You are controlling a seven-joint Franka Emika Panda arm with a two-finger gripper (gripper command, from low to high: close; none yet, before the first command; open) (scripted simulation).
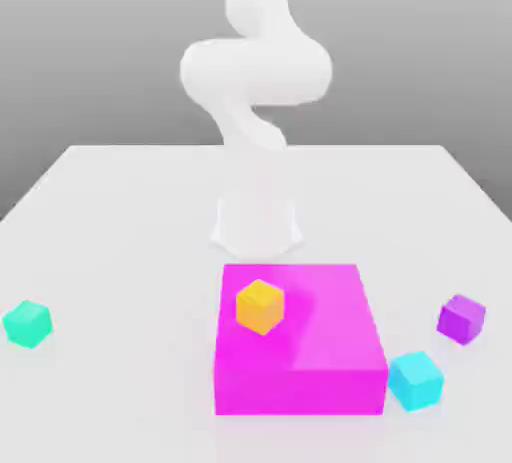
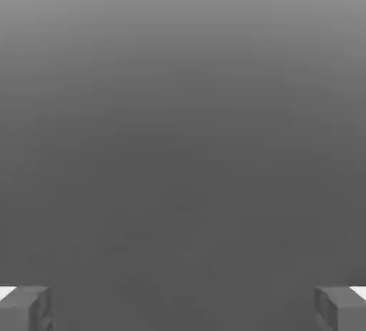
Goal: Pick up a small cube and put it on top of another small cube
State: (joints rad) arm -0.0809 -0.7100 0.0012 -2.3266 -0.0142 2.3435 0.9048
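The small green-teal cube (image 1: 27, 323) rests on the white table at the exterior view's far left. Other small cubes share the table: an orange one (image 1: 260, 306) on top of a large magenta block (image 1: 300, 351), a sky-cyan one (image 1: 415, 379) by that block's front right corner, and a purple one (image 1: 461, 318) further to the right. My white arm (image 1: 255, 71) rises behind the block, well away from the cubes. In the hand view my gripper (image 2: 183, 309) is open, its grey fingertips (image 2: 26, 308) far apart with only plain grey background between them.
The white table (image 1: 130, 221) stretches wide between the arm's base (image 1: 257, 226) and the cubes. The magenta block stands in the middle near the front, taller than the small cubes.
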